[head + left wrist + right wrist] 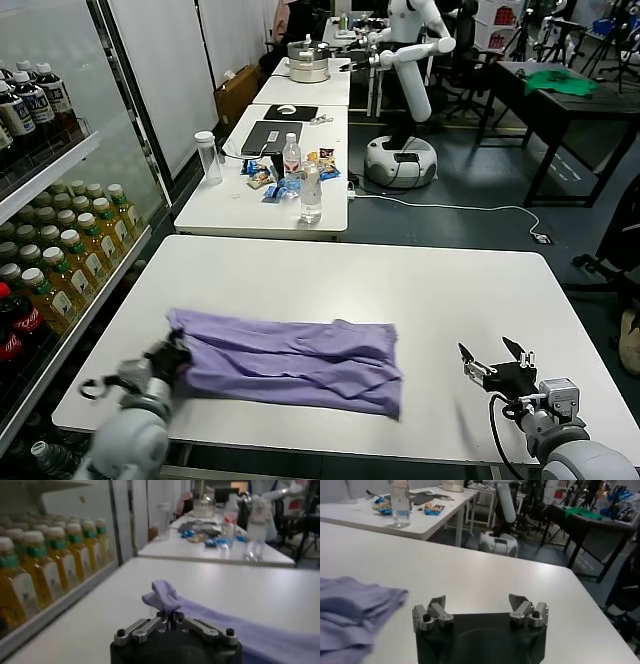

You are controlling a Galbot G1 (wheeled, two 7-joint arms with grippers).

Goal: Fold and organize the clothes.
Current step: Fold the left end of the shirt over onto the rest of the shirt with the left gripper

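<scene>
The clothes are one lavender T-shirt [290, 358], folded into a long band across the near half of the white table [340, 270]. My left gripper [178, 352] is shut on the shirt's left end. In the left wrist view that pinched end of the T-shirt [162, 596] bunches up just above the closed left gripper [170, 615]. My right gripper [495, 357] hovers open over bare table, well right of the shirt. The right wrist view shows the right gripper [479, 601] with wide-apart fingers, nothing between them, and the T-shirt's [355, 607] right end off to one side.
Shelves of drink bottles [70, 255] run along the table's left side. Behind stands another white table [225, 205] with a water bottle [311, 192], a cup, snacks and a laptop. A white robot [405, 60] and a dark table with a green cloth [560, 82] are farther back.
</scene>
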